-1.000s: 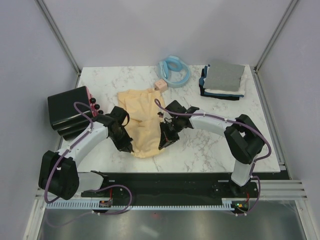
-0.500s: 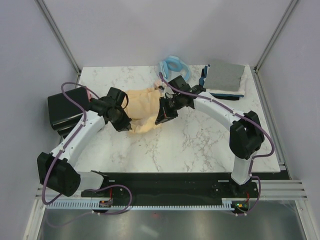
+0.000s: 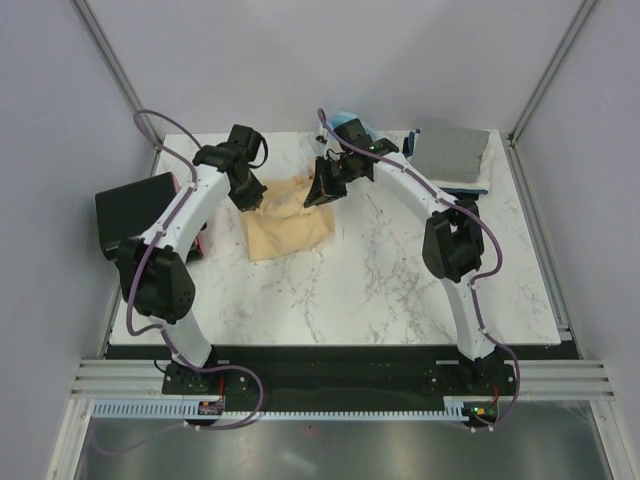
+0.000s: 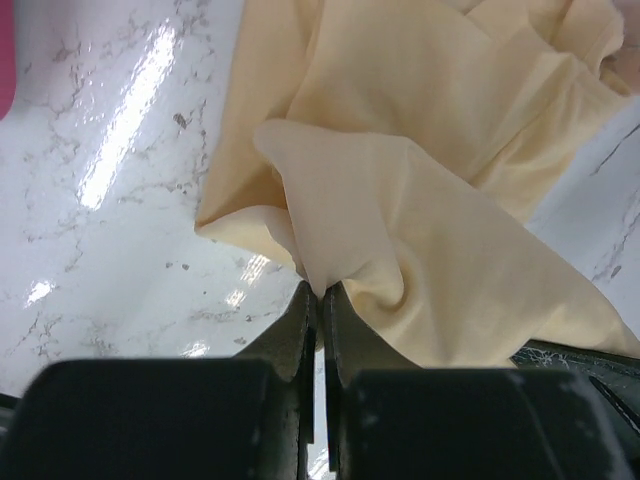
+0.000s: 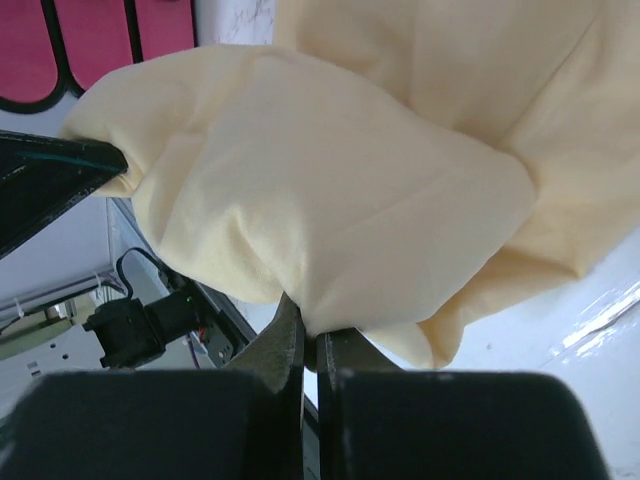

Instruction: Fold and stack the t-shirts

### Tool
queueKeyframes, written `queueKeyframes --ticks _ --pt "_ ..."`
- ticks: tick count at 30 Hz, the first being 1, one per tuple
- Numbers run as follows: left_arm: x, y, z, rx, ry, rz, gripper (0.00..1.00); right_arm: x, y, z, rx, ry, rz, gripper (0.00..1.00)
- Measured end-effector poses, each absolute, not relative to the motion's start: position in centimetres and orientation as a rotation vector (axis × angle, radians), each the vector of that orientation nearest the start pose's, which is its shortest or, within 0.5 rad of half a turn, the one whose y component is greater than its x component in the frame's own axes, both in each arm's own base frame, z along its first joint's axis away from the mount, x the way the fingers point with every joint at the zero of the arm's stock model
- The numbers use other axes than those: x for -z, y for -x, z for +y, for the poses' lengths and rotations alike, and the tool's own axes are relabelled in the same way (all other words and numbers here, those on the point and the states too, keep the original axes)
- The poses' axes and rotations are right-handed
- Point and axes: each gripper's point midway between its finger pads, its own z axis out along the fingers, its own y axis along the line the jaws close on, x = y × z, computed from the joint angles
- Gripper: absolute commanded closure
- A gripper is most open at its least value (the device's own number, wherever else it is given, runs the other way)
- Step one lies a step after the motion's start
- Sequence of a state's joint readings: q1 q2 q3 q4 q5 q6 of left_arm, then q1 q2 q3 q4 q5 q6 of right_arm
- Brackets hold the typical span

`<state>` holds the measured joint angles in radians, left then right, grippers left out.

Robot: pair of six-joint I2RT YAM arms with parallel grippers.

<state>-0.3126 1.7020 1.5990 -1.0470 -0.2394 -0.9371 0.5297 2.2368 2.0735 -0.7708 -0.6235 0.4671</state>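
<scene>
The pale yellow-cream t-shirt [image 3: 290,225] lies doubled over at the far middle of the table, its far edge raised. My left gripper [image 3: 254,199] is shut on that edge's left corner, and my right gripper [image 3: 319,194] is shut on the right corner. In the left wrist view the jaws [image 4: 318,291] pinch a peak of yellow cloth [image 4: 430,200] above the marble. In the right wrist view the jaws [image 5: 312,336] hold a bulging fold of the same shirt [image 5: 340,190]. A stack of folded t-shirts [image 3: 450,155], grey on top, sits at the far right corner.
A black box [image 3: 135,210] with a pink-red side [image 5: 90,40] stands at the left edge, close to the left arm. A light blue ring [image 3: 352,125] lies behind the right wrist, mostly hidden. The marble table [image 3: 400,280] spreads in front of the shirt.
Both arms swung from the near side of the shirt to the far side, carrying its near edge up and over. The shirt now lies folded, shorter and farther back.
</scene>
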Motion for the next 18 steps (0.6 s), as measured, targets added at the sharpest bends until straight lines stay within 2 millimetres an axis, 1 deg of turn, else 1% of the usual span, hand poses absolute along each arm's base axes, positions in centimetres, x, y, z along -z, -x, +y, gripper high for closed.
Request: queueKeyframes --ticks 4,6,11,15,18 --pt "-17.1 -39.7 -10.7 0.046 0.888 2.488 0.98 -14.9 -42.1 37.0 -1.173 0.339 2.597 0.98" --pt "-16.9 -40.7 -10.8 0.041 0.891 2.484 0.98 -14.6 -42.9 37.1 -1.183 0.332 2.585 0.98" --pt "-16.5 -41.3 -10.1 0.003 0.900 2.486 0.98 -13.1 -44.2 37.7 -1.221 0.315 2.566 0.94" --pt "-16.1 -41.6 -9.6 -0.023 0.911 2.486 0.98 -12.1 -45.2 38.9 -1.292 0.296 2.534 0.92" --pt "-15.7 -41.7 -9.1 -0.049 0.918 2.485 0.98 -11.9 -46.1 39.8 -1.345 0.276 2.490 0.91"
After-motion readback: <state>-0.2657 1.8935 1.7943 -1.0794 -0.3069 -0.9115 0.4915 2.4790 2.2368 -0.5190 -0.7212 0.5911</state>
